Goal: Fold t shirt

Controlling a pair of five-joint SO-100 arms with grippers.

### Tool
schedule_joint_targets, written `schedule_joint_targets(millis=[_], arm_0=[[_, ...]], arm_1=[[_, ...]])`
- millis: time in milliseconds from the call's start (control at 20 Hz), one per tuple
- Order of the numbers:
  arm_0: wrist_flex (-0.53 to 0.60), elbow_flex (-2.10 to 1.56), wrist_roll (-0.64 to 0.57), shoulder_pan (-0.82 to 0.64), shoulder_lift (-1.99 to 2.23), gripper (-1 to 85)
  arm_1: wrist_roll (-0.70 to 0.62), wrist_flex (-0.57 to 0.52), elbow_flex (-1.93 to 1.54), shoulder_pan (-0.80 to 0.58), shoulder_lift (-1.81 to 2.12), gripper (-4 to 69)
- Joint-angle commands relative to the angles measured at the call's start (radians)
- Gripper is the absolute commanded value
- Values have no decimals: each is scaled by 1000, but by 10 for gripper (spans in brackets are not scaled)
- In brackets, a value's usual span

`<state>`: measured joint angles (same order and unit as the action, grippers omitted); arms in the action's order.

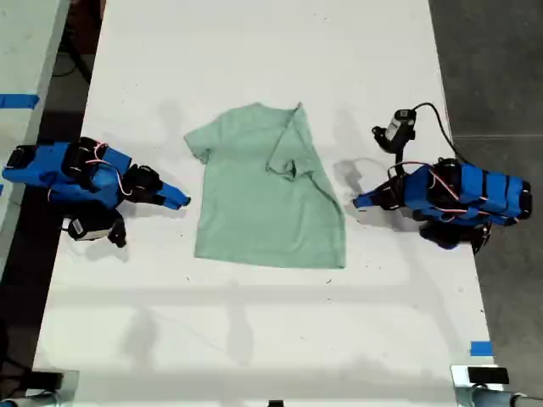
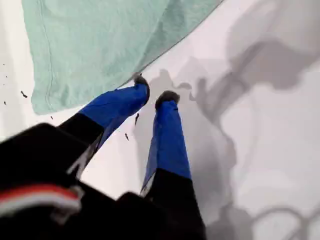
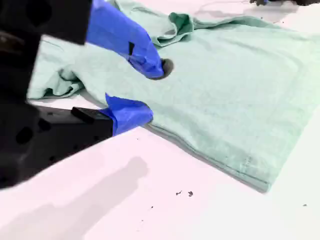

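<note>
t shirt (image 1: 263, 203) flat on table (image 1: 254, 339) (one sleeve folded in), grippers alongside

white table (image 1: 271, 339) carries the mint t shirt (image 1: 263, 212) flat at its centre, a blue arm resting at each of the exterior view's left and right sides.

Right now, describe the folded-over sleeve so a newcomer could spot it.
On the white table, the mint t shirt lies at the centre. Its sleeve toward the exterior view's right is flipped inward onto the chest; the opposite sleeve sticks out flat.
</note>
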<state>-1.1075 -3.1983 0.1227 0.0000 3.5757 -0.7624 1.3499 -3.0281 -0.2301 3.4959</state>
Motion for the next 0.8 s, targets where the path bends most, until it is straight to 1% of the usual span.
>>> schedule_joint_targets(millis=[0, 50, 150, 250, 350, 450, 500, 550, 600, 650, 750], arm_0=[[121, 284, 218, -235, -212, -3], [118, 380, 212, -247, -351, -3], [103, 589, 144, -296, -630, -3], [40, 779, 64, -367, -834, -3], [-23, 896, -38, -474, -951, 11], [-43, 968, -221, -595, -1069, 62], [-101, 1045, -270, -644, -1166, 86], [-158, 1124, -310, -689, -1267, 117], [-219, 1200, -324, -735, -1353, 166], [-285, 1270, -328, -796, -1433, 195], [-288, 1290, -376, -842, -1471, 215]], arm_1=[[25, 5, -71, -21, 5, 58], [25, 5, -71, -21, 5, 58], [25, 5, -71, -23, 5, 58], [25, 5, -71, -17, 5, 58], [25, 5, -71, -15, 5, 58], [25, 5, -71, -14, 5, 58], [23, 5, -71, -17, 5, 58], [21, 5, -71, -17, 5, 58], [20, 5, -71, -17, 5, 58], [20, 5, -71, -14, 5, 58], [23, 5, -71, -12, 5, 58]])
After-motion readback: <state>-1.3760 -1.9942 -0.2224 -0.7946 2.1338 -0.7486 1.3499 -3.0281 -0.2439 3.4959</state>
